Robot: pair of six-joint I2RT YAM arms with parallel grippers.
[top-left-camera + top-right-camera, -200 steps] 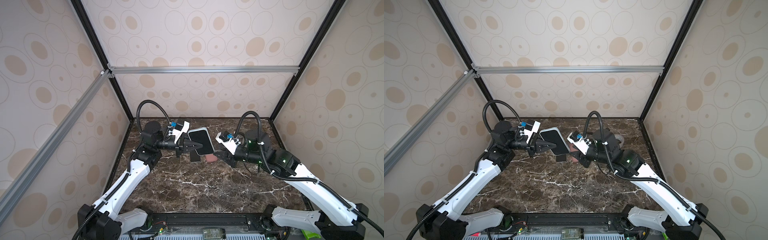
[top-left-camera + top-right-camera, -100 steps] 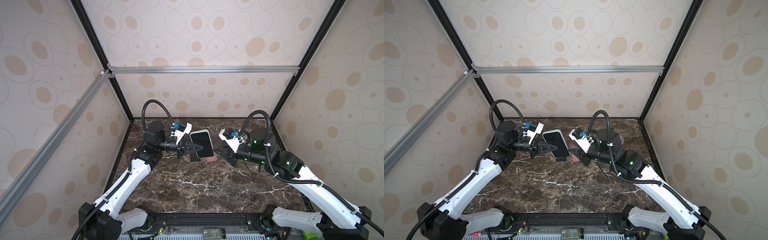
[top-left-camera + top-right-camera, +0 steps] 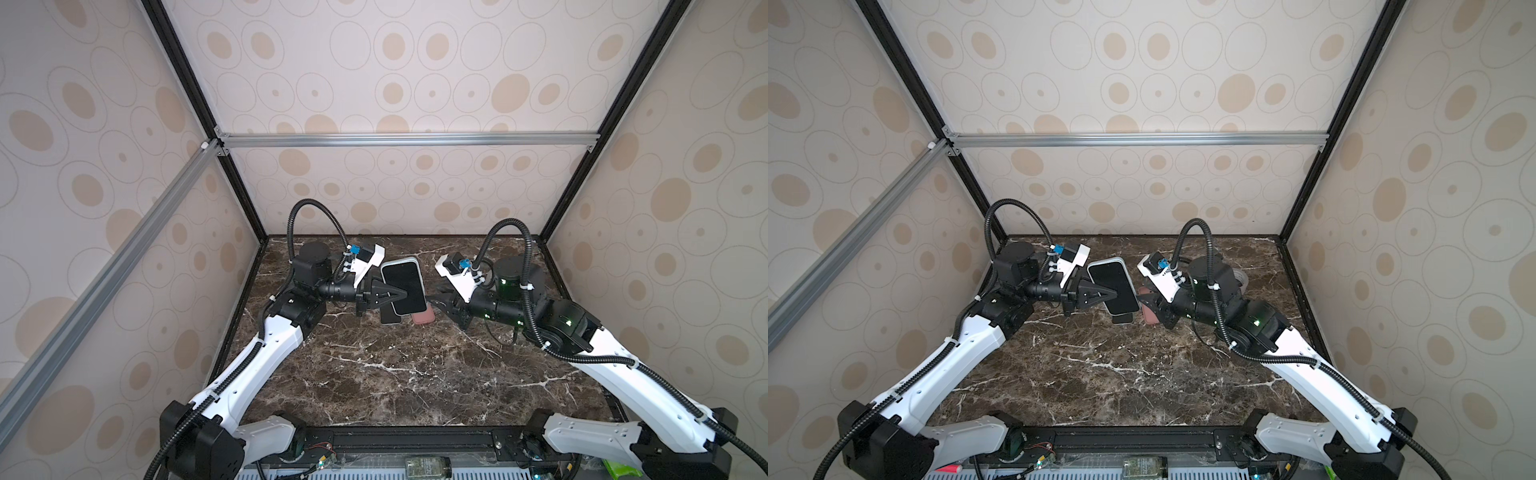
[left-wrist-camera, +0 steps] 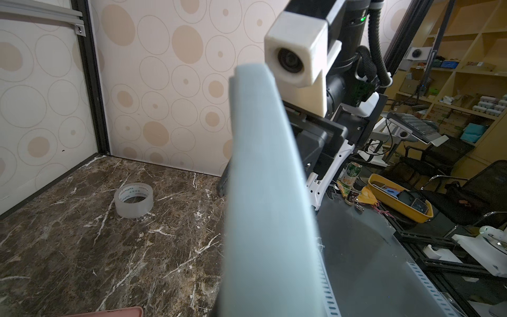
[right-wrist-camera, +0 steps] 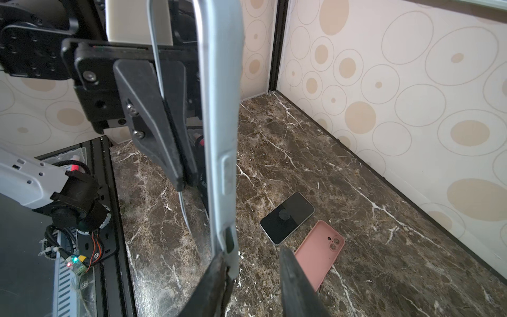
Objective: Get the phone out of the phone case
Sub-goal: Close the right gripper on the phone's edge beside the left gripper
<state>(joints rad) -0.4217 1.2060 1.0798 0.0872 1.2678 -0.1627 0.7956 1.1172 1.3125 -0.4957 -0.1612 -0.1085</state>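
Note:
My left gripper (image 3: 405,294) is shut on the phone, which sits in a pale blue-grey phone case (image 3: 402,286) and is held in the air, screen up, in both top views (image 3: 1113,288). In the right wrist view the case (image 5: 222,137) stands edge-on with the left gripper's fingers (image 5: 153,123) clamped across it. My right gripper (image 5: 255,285) is open at the case's near corner, and one fingertip (image 5: 216,274) touches that corner. In the left wrist view the case's edge (image 4: 269,192) fills the middle and hides the jaws.
A bare phone (image 5: 286,218) and a pink case (image 5: 319,255) lie on the marble table (image 3: 395,374) below the held phone. A roll of clear tape (image 4: 134,200) stands near the back right corner. Walls close in on three sides.
The left arm has brought the cased phone slightly lower. The right arm's wrist has risen a little while its gripper stays at the phone's right edge.

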